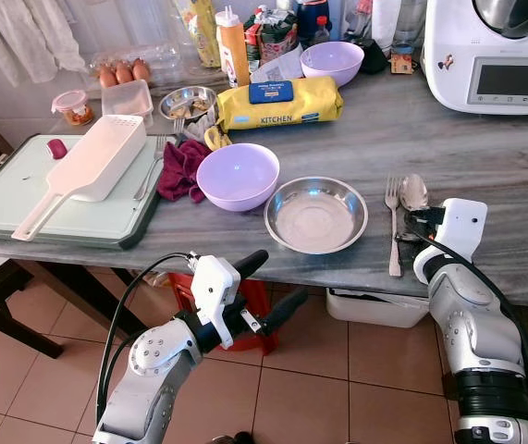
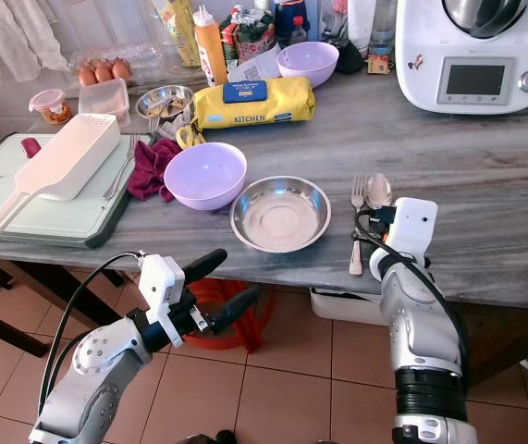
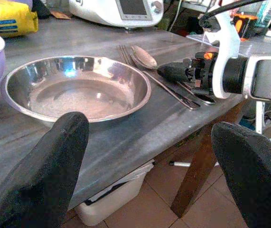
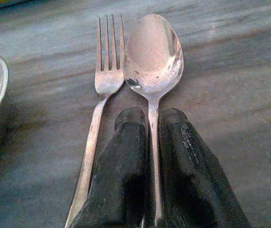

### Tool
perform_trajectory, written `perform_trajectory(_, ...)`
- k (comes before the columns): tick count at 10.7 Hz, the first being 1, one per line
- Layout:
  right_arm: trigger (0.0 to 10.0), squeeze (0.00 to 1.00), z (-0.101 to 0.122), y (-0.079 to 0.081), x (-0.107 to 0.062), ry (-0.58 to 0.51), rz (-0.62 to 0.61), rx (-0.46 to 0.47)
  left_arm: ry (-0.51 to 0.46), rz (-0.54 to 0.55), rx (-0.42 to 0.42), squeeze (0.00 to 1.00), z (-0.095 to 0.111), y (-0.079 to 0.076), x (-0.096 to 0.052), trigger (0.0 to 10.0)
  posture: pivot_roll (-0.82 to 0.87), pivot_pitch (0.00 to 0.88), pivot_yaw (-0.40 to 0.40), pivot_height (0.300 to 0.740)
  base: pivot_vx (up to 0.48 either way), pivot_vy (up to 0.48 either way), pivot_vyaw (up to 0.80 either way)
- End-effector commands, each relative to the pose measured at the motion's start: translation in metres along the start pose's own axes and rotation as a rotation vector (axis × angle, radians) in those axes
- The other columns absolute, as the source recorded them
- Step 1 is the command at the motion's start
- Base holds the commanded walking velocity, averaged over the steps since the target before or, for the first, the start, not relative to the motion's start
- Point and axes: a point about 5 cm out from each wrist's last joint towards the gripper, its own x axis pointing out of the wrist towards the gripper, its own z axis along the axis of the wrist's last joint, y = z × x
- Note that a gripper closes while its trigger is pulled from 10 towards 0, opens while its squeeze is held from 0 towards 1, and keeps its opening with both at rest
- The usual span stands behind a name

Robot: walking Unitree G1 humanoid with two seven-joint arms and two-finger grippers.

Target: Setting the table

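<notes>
The spoon (image 4: 153, 54), laid beside the fork (image 4: 107, 66), is clenched at its handle by the right tool (image 4: 152, 124), so cutlery placing looks nearly done and the next move calls for release, while the left tool (image 1: 273, 287) hangs released just off the table's front edge.

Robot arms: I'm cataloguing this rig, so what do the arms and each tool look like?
Both arms are silver, rounded segments with screw-dotted joints. The left tool has two long black fingers and a white boxy wrist block; a black cable loops back along that arm. The right tool has matching black fingers, a white block, an orange detail and black cabling.
</notes>
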Motion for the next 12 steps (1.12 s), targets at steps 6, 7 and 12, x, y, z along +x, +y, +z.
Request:
perform_trajectory(6,10.0,1.00,0.002,-0.006,0.000,-0.021,-0.015,-0.009,0.023,-0.001,0.004,0.00,-0.005,0.000,-0.001,10.0,-0.20,0.138,0.130,0.740,0.000,0.000,0.00)
perform_trajectory(7,10.0,1.00,0.011,-0.005,0.000,-0.061,-0.006,-0.009,0.024,-0.002,0.004,0.00,-0.005,0.000,-0.001,10.0,-0.20,0.138,0.130,0.740,0.000,0.000,0.00)
perform_trajectory(12,10.0,1.00,0.070,0.023,-0.016,-0.411,0.113,-0.075,0.018,0.003,0.011,0.00,-0.004,0.000,0.001,10.0,-0.19,0.130,0.127,0.740,0.000,0.000,0.00)
